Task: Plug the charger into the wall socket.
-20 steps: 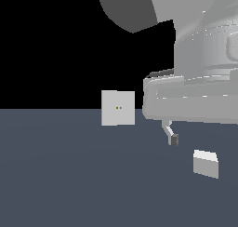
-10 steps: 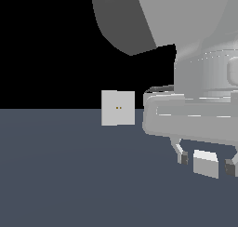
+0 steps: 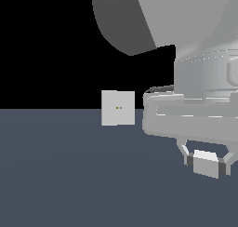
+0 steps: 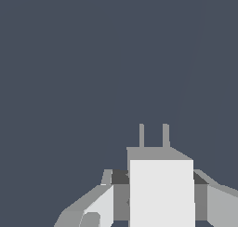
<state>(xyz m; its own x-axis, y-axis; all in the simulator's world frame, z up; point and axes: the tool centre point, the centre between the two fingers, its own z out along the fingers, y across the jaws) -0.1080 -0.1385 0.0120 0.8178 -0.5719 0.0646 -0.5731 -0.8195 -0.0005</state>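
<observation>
Small light-grey rectangular block of a charger [image 3: 206, 163] held between the two dark-padded fingers [image 3: 188, 159] of the pale grey gripper [image 3: 207, 162], near the exterior view's right edge. Gripper clamped on the charger, one finger against each short end of the block. Unclear from the exterior view whether the block touches the flat slate-blue counter [image 3: 69, 175] or hangs just over it. Bulky grey wrist and arm housing [image 3: 200, 58] directly above, filling the upper right of that view.

Flat upright light-grey square plate of a wall socket [image 3: 118, 108] well apart from the charger, toward the exterior view's left and farther back, at the line where counter meets black background. Two tiny yellow-orange dots side by side at the plate's centre.

In the wrist view, charger [image 4: 161, 189] seen as a bright white face with a greyer ledge beyond it. Two thin grey prongs [image 4: 153, 135] jutting from that ledge, parallel and close together, pointing away from the gripper [image 4: 158, 186]. Dark pads pressed against both sides of the block, grey finger bodies [image 4: 93, 207] flaring outward. Only plain slate-blue counter [image 4: 93, 58] beyond the prongs; socket out of that view.
</observation>
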